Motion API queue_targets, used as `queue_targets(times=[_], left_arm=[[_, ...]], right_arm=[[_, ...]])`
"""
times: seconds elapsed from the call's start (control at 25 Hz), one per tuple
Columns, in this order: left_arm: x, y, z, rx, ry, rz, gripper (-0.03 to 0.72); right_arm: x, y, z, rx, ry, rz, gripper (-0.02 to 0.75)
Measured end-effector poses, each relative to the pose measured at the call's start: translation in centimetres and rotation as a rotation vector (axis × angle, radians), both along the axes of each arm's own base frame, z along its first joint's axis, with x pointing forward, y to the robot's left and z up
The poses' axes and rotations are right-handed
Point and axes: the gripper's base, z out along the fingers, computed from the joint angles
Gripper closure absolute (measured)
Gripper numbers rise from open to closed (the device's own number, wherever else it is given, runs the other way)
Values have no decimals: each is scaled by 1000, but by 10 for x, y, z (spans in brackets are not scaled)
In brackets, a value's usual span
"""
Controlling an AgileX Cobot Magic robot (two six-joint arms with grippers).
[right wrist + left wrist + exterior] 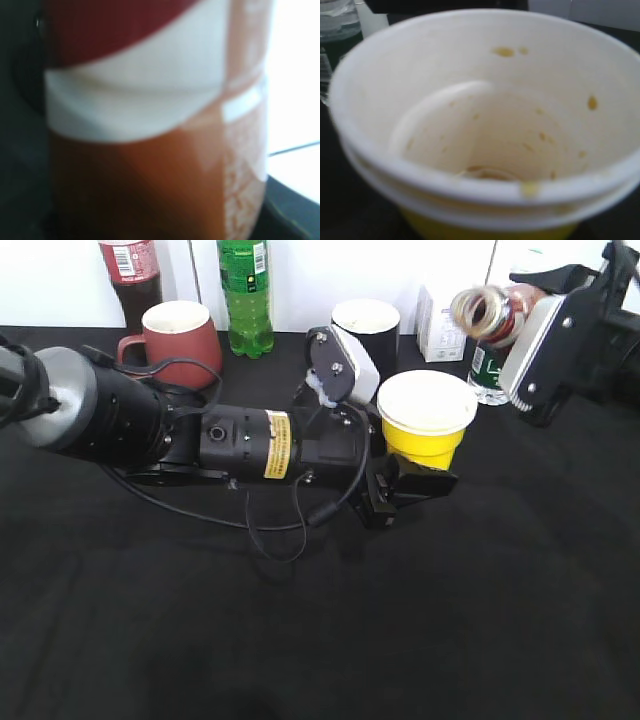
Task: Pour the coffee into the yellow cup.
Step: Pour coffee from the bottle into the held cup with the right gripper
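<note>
The left gripper is closed around the bottom of the yellow cup and holds it up straight above the black table. That is probably so the cup will not tip or slide when the drink comes in. The right gripper is clamped on the coffee bottle and holds it up in the air, tipped on its side. The open mouth of the bottle points toward the cup. The bottle is behind the cup and off to the right, not over it yet. No coffee is coming out.

The outside view shows both arms, and the red mug, the black mug and the other bottles at the back. The left wrist view looks right down into the cup. It is white inside, with small brown spots and a little ring at the bottom, and almost empty. The right wrist view shows only the bottle's label, very close and blurry.
</note>
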Motion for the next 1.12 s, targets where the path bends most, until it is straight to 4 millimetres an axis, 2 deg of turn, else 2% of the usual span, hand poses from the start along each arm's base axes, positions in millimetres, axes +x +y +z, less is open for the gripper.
queue_targets(times=[0.28,0.56,1.12], left_arm=[[0,0,-2,27,-10,-5,238],[0,1,-2,31,-11,-6,238],[-5,1,-6,75,-47,-69,238]], right_arm=[[1,-1,0,-168,-97,1,204],[1,-1,1,-255,-152,7,204],[2,-3,2,-296,-177,-12,204]])
